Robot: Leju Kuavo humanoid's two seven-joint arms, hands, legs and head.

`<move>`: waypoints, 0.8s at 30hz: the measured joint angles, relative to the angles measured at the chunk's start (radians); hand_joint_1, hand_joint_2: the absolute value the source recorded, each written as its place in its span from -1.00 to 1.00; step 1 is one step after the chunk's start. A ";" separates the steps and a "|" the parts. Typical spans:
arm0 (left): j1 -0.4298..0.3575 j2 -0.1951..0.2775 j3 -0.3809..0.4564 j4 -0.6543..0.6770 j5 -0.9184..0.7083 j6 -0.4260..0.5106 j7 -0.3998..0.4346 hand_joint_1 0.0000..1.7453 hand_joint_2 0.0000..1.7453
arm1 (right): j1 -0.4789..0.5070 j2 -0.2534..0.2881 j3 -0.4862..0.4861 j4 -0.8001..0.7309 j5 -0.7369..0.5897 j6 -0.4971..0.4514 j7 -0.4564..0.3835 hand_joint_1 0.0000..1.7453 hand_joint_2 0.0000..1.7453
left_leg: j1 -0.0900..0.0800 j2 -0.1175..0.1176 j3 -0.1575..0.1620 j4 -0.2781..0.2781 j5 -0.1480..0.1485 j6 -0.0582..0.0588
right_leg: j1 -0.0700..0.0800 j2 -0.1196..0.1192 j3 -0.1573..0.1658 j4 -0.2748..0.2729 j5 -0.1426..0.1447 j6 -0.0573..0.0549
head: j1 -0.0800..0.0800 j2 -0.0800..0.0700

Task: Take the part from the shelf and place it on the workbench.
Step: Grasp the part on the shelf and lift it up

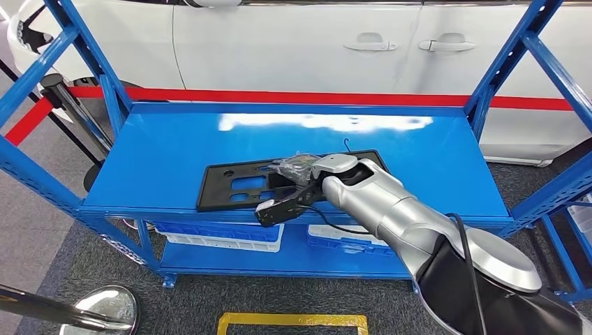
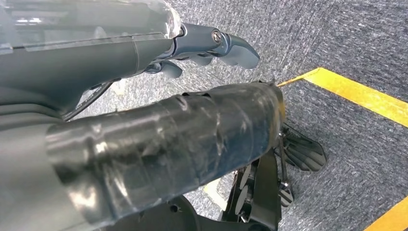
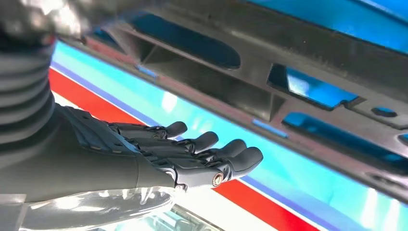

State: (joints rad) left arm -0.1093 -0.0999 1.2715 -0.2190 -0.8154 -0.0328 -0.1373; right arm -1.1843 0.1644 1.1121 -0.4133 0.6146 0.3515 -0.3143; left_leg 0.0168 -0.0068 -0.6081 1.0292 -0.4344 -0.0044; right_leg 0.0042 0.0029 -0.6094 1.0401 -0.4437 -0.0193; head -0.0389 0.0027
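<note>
My head camera looks forward and down at the shelf point(image 1: 174, 160). My right wrist camera sits close against the same shelf; my left wrist camera faces the floor point(image 2: 346, 43).

Bright overhead light, glare on shelf point(image 1: 328, 123), wrist views blurred

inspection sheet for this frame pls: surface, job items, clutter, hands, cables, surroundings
Surface: blue shelf top, glossy, bare apart from the part.
Job's things: black part, flat plate with cutouts, lying near the shelf's front edge.
Clutter: clear plastic wrap on the right hand.
Hands: right hand over the part's back edge, fingers extended, grip not confirmed; left hand hangs over the floor, holding nothing.
Cables: thin black cable along the right arm.
Surroundings: white car behind; blue bins on lower shelf.
</note>
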 joint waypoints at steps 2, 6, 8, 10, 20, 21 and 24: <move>0.000 0.000 0.000 0.000 0.000 0.000 0.000 -1.00 -1.00 | -0.010 0.000 0.000 -0.004 -0.001 0.006 0.000 -1.00 -1.00 | 0.000 0.000 0.000 0.000 0.000 0.000 | 0.000 0.000 0.000 0.000 0.000 0.000 | 0.000 0.000; 0.000 0.000 0.000 0.000 0.000 -0.001 0.000 -1.00 -1.00 | -0.036 0.000 0.000 -0.013 -0.003 0.017 0.006 -1.00 -1.00 | 0.000 0.000 0.000 0.000 0.000 0.000 | 0.000 0.000 0.000 0.000 0.000 0.000 | 0.000 0.000; 0.000 0.000 0.000 0.000 0.000 -0.001 0.000 -1.00 -1.00 | -0.043 0.000 0.000 -0.015 -0.003 0.019 0.007 -1.00 -1.00 | 0.000 0.000 0.000 0.000 0.000 0.000 | 0.000 0.000 0.000 0.000 0.000 0.000 | 0.000 0.000; 0.000 0.000 0.000 0.000 0.000 -0.001 0.000 -1.00 -1.00 | -0.048 0.000 0.000 -0.015 -0.004 0.018 0.008 -1.00 -1.00 | 0.000 0.000 0.000 0.000 0.000 0.000 | 0.000 0.000 0.000 0.000 0.000 0.000 | 0.000 0.000; 0.000 0.001 0.000 0.000 -0.001 -0.007 -0.006 -1.00 -1.00 | -0.054 -0.005 0.004 -0.020 -0.033 0.026 0.009 -1.00 -1.00 | 0.000 0.000 0.000 0.000 0.000 0.000 | 0.000 0.000 0.000 0.000 0.000 0.000 | 0.000 0.000; 0.000 0.001 0.000 0.000 -0.001 -0.008 -0.007 -1.00 -1.00 | -0.053 -0.007 0.004 -0.020 -0.034 0.025 0.009 -1.00 -1.00 | 0.000 0.000 0.000 0.000 0.000 0.000 | 0.000 0.000 0.000 0.000 0.000 0.000 | 0.000 0.000; 0.000 0.003 0.000 0.000 -0.004 -0.007 -0.007 -1.00 -1.00 | -0.048 -0.014 0.006 -0.019 -0.036 0.025 0.005 -1.00 -1.00 | 0.000 0.000 0.000 0.000 0.000 0.000 | 0.000 0.000 0.000 0.000 0.000 0.000 | 0.000 0.000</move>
State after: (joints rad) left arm -0.1096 -0.0965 1.2715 -0.2190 -0.8194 -0.0394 -0.1446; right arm -1.2320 0.1504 1.1185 -0.4319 0.5783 0.3769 -0.3093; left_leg 0.0168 -0.0069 -0.6082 1.0292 -0.4345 -0.0044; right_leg 0.0041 0.0029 -0.6097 1.0400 -0.4437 -0.0193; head -0.0389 0.0027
